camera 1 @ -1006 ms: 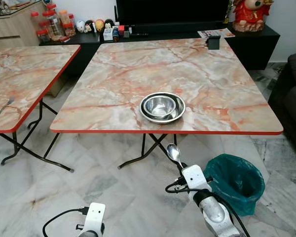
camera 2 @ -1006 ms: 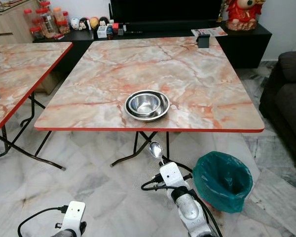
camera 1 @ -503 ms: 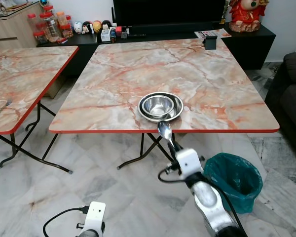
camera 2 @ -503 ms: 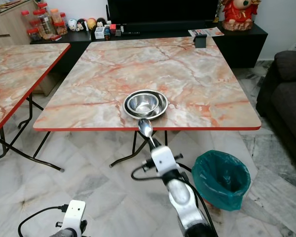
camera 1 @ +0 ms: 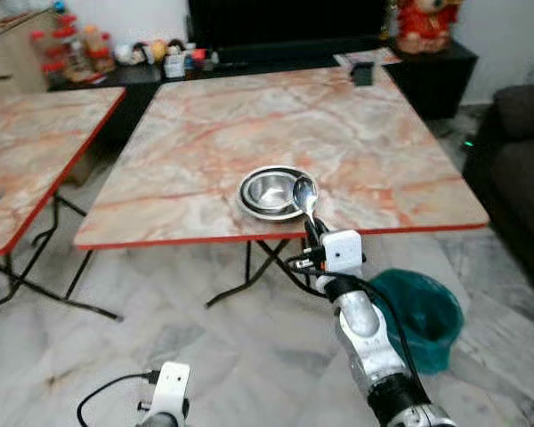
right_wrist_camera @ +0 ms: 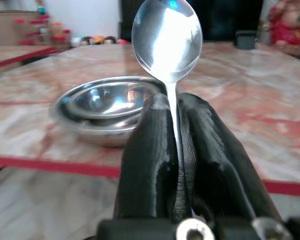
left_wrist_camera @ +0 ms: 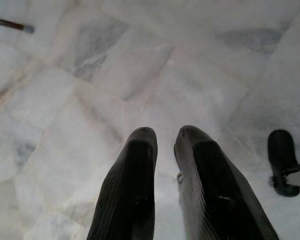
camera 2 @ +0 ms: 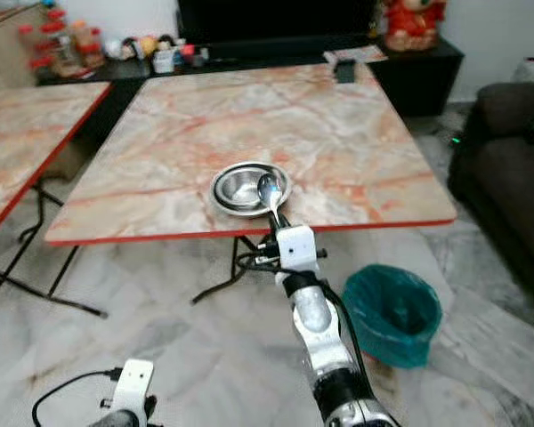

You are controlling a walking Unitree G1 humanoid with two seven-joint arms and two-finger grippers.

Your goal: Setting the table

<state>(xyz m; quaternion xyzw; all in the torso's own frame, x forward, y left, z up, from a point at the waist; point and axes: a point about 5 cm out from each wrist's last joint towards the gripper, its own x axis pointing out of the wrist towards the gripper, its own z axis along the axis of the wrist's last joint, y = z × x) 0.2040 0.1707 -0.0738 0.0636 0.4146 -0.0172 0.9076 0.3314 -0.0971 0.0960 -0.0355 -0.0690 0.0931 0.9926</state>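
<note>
The right pincer [camera 1: 312, 229] is clamped on the handle of a spoon [camera 1: 303, 194], both fingers [right_wrist_camera: 150, 150] pressed against the thin shaft. The spoon stands nearly upright, bowl end up, at the near edge of the table [camera 1: 205, 133]. Its bowl overlaps the right rim of a steel bowl [camera 1: 269, 189], which sits in a steel plate [camera 2: 223, 201] on the table near that edge. From the right wrist view the spoon rises in front of the steel bowl.

The left pincer [left_wrist_camera: 162, 145] hangs low over the marble floor [left_wrist_camera: 90, 75], its fingers narrow, with only a slim gap between them and nothing held.

A green bin [camera 1: 427, 311] stands on the floor in front of the table, near its right corner. A second table [camera 1: 27, 151] stands to the left.
</note>
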